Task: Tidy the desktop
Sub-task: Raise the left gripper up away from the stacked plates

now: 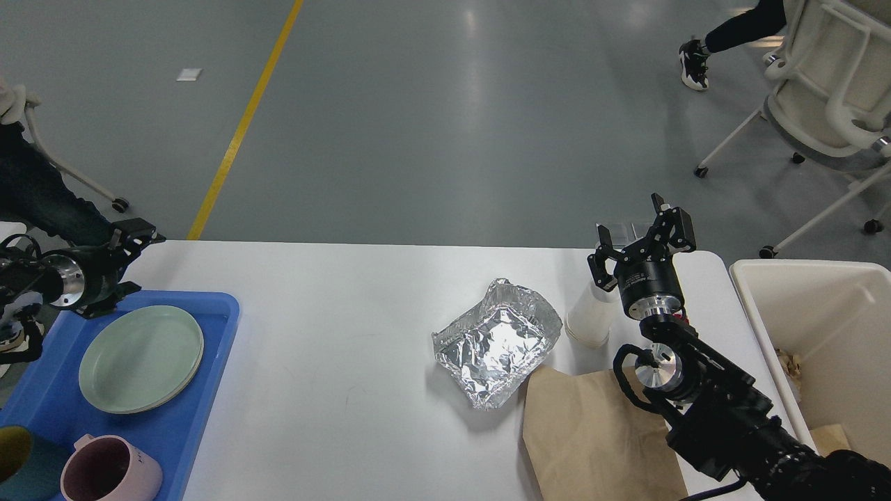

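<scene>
Head view: right claw (638, 232) spread above white cup (590, 321); left claw (136, 238) state unclear, desktop (334, 362).

Teal cup (14, 463) cut by the frame's edge; white cup (588, 323) perhaps half behind the right claw (640, 233).

The table (334, 334) lies bare between the blue tray (209, 390) and foil container (498, 341); cup (588, 323) and paper bag (592, 438) crowd my right gripper (640, 240).

Two mugs (111, 473), one plate (141, 358)
</scene>
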{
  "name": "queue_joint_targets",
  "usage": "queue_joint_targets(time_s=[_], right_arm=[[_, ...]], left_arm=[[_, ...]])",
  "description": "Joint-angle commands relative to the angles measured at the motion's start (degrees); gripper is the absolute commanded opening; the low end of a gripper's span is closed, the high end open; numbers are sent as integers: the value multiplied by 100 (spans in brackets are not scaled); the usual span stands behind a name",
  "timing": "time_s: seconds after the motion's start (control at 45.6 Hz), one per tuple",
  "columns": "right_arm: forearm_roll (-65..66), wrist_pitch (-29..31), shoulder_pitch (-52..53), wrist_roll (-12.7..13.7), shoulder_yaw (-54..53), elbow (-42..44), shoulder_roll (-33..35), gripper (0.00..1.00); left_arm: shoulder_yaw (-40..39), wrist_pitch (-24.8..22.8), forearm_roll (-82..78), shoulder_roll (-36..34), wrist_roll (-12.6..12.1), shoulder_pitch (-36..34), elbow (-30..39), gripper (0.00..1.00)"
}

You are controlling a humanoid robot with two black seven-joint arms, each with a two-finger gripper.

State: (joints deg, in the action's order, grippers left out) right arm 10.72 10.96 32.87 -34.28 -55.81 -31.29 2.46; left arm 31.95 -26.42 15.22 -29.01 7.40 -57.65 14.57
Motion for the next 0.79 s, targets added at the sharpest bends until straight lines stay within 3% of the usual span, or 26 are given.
queue_joint_targets(time_s=[0.0, 0.132, 0.175, 0.197, 0.285, 0.373, 0.614, 0.68, 0.768], right_arm=[[0, 2, 0, 0, 0, 0, 0, 100], [0, 2, 0, 0, 0, 0, 0, 100], [0, 2, 0, 0, 0, 0, 0, 100], [0, -7, 0, 0, 0, 0, 0, 100], [0, 2, 0, 0, 0, 0, 0, 100], [0, -7, 0, 0, 0, 0, 0, 100], [0, -7, 0, 0, 0, 0, 0, 100], [0, 2, 0, 0, 0, 0, 0, 100], [0, -7, 0, 0, 0, 0, 0, 100]], left_arm=[[-1514, 23, -28, 18, 595, 482, 2, 96], [-2911, 102, 16, 141, 1386, 1272, -7, 96], [-3465, 111, -11, 316, 1737, 1501, -7, 96], [-3972, 120, -28, 439, 2096, 1650, -16, 96], [-4898, 111, -37, 589, 2792, 1853, -16, 96], [-5497, 102, -54, 686, 3232, 2099, -7, 96], [-5989, 58, 16, 906, 3154, 1960, -7, 96], [-6200, 67, 16, 906, 2918, 1801, -7, 96], [-6525, 137, 25, 915, 2321, 1547, 2, 96]])
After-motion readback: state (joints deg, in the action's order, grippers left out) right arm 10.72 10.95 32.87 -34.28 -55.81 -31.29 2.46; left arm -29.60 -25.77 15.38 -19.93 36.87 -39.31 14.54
